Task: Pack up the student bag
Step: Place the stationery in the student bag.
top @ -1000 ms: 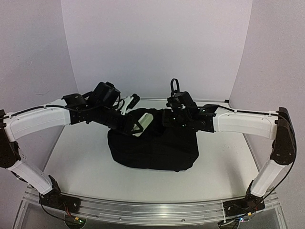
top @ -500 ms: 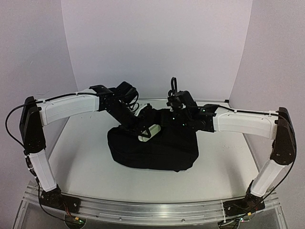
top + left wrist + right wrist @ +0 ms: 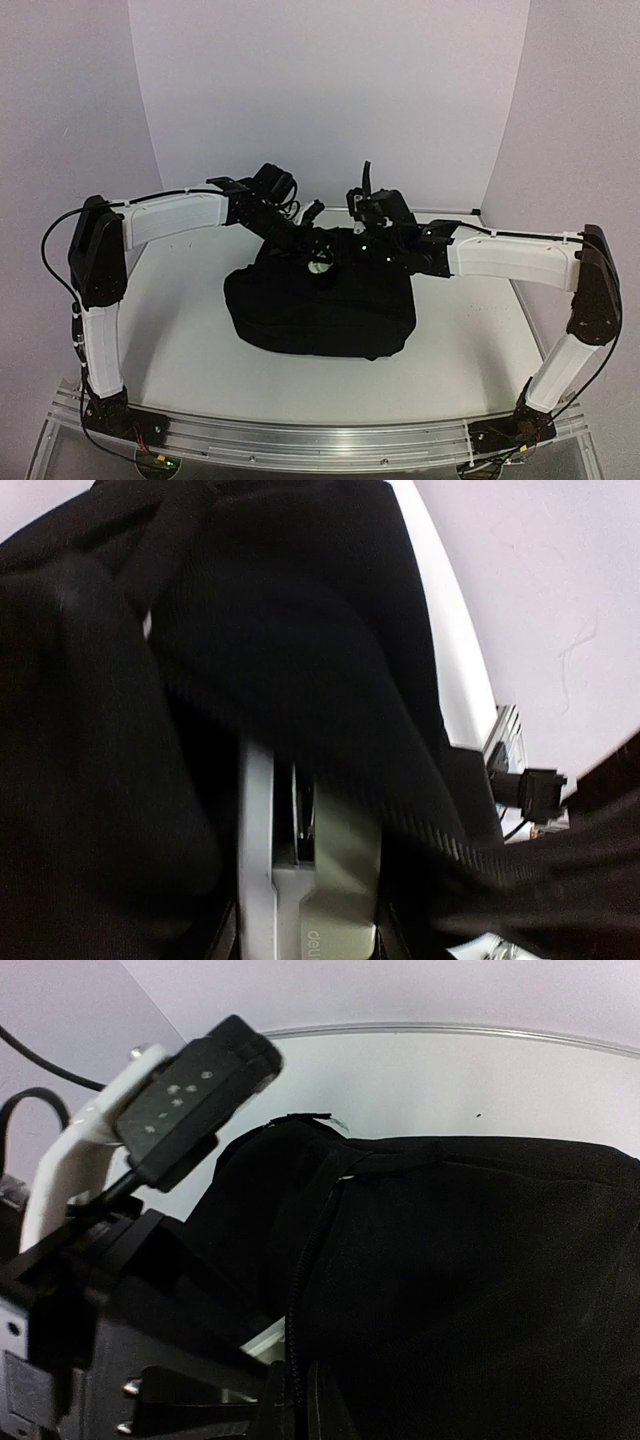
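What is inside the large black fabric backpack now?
A silver-grey slab-shaped object, held by the left gripper, pokes into the mouth of the black fabric backpack. Fabric hides its far end and anything deeper.

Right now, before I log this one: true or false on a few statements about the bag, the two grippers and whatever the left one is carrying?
1. The student bag lies on the table between the two arms. True.
2. The left gripper is empty. False: it grips a pale object with a deli mark, down in the bag's opening.
3. The right gripper is shut on the bag's zip edge. True.
4. The pale object lies on the table beside the bag. False: the bag's black fabric surrounds it on both sides.
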Tool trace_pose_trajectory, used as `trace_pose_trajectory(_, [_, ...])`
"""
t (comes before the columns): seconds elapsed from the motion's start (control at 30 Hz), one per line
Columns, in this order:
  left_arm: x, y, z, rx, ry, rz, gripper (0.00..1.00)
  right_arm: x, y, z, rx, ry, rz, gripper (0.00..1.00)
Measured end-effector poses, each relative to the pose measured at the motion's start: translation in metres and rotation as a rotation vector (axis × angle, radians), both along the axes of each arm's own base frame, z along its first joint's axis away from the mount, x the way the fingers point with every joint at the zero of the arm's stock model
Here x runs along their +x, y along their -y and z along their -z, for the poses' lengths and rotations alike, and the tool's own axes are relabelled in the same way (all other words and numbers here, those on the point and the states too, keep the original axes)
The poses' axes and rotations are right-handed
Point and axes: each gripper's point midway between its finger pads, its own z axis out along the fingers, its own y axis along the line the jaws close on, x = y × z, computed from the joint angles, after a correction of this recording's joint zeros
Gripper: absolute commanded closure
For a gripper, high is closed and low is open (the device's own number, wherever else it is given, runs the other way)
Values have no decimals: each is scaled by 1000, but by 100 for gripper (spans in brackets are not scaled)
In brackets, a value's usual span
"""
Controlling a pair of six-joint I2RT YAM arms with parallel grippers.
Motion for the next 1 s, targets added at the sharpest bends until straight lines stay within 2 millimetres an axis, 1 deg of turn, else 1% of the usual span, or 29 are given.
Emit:
trace_pose_trajectory(0.1, [11, 9, 4, -27, -12, -34, 77, 0, -2, 0, 21, -4, 0, 100])
trace_pose_trajectory(0.2, [21, 19, 4, -70, -13, -68, 60, 1, -2, 0, 36, -7, 7, 100])
trace_pose_trajectory(0.3, [24, 23, 5, -106, -21, -89, 41, 3, -1, -1, 49, -7, 22, 100])
trace_pose_trajectory(0.4, [26, 23, 10, -123, -24, -106, 27, 5, 0, -2, 59, -7, 37, 100])
trace_pose_trajectory(0.47, [26, 19, 13, -119, -19, -119, 21, 5, 0, -2, 65, -9, 41, 100])
trace_pose_trajectory(0.53, [26, 13, 12, -107, -5, -136, 17, 4, -2, -2, 73, -9, 41, 100])
trace_pose_trajectory(0.63, [23, -3, 5, -86, 28, -170, 13, 1, -6, -4, 87, -7, 29, 100])
trace_pose_trajectory(0.83, [7, -38, -7, -19, 70, -222, 9, -13, -25, -12, 133, -1, -36, 100])
trace_pose_trajectory(0.9, [0, -51, -17, -8, 78, -230, 8, -11, -22, -9, 126, -6, -31, 100])
trace_pose_trajectory(1.0, [-7, -70, -41, -37, 109, -251, 8, -8, -19, -5, 117, -14, -24, 99])
